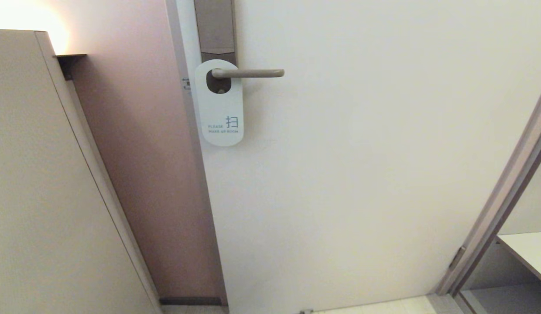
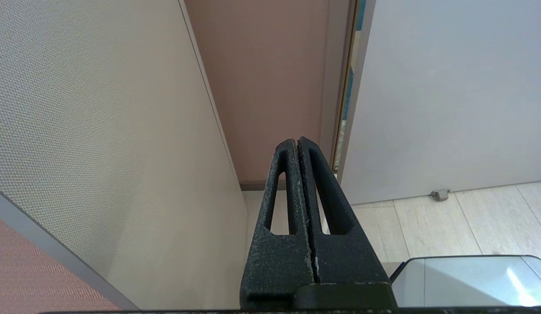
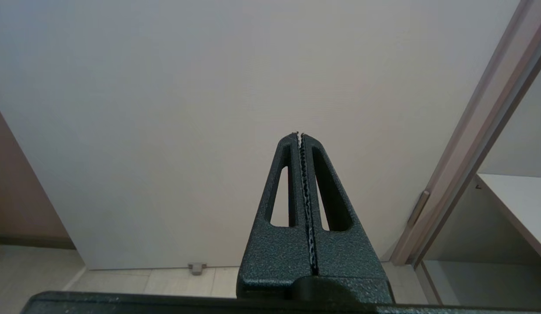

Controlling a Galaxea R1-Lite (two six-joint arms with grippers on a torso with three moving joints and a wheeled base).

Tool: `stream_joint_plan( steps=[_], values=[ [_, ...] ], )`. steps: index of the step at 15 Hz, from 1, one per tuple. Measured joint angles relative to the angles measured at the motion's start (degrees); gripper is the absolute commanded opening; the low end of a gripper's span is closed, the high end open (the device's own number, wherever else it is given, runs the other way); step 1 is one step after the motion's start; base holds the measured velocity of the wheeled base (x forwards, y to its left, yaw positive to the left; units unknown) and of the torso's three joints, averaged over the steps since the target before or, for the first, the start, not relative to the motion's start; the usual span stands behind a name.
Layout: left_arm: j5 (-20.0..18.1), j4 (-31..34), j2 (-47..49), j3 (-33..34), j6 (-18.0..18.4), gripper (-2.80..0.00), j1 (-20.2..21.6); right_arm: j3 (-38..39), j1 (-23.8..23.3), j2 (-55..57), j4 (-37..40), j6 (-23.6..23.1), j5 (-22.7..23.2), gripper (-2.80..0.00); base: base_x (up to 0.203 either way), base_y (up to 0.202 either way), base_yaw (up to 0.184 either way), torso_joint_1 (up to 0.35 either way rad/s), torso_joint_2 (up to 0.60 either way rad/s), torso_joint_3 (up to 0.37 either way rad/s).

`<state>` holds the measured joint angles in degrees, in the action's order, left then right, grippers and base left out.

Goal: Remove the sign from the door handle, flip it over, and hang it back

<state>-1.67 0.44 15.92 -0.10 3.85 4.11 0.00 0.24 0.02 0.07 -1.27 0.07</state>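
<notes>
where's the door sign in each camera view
Head view: the sign hangs on the door handle, upper centre-left, white face out.
Left wrist view: not in it.
Right wrist view: not in it.
Shared landmark: the pale door.

We see a warm, soft indoor light. The brightest spot is a blown-out glow at the top left corner of the head view, above the beige panel (image 1: 43, 174), washing the pink wall (image 1: 135, 131) nearby. The sign (image 1: 220, 117) and door handle (image 1: 248, 73) cast faint, diffuse shadows on the white door (image 1: 362, 174). Straight edges bow slightly toward the frame borders. In the left wrist view a glossy grey surface (image 2: 471, 283) carries a small glare streak. Everything stays sharp, without motion blur.
</notes>
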Motion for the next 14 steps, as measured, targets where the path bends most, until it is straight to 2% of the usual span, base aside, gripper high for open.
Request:
stream_joint_plan(
  steps=[6, 14],
  values=[
    [0.0, 0.0, -5.32, 0.0, -0.11, -2.8, -3.56, 0.0, -0.02, -0.02, 0.02, -0.02, 0.0, -2.8, 0.0, 0.0, 0.0, 0.0, 0.0, 0.0],
    [0.0, -0.02, -11.41, 0.0, -0.09, -2.8, -3.93, 0.0, 0.0, -0.02, 0.02, -0.02, -0.02, -2.8, 0.0, 0.0, 0.0, 0.0, 0.0, 0.0]
  ],
)
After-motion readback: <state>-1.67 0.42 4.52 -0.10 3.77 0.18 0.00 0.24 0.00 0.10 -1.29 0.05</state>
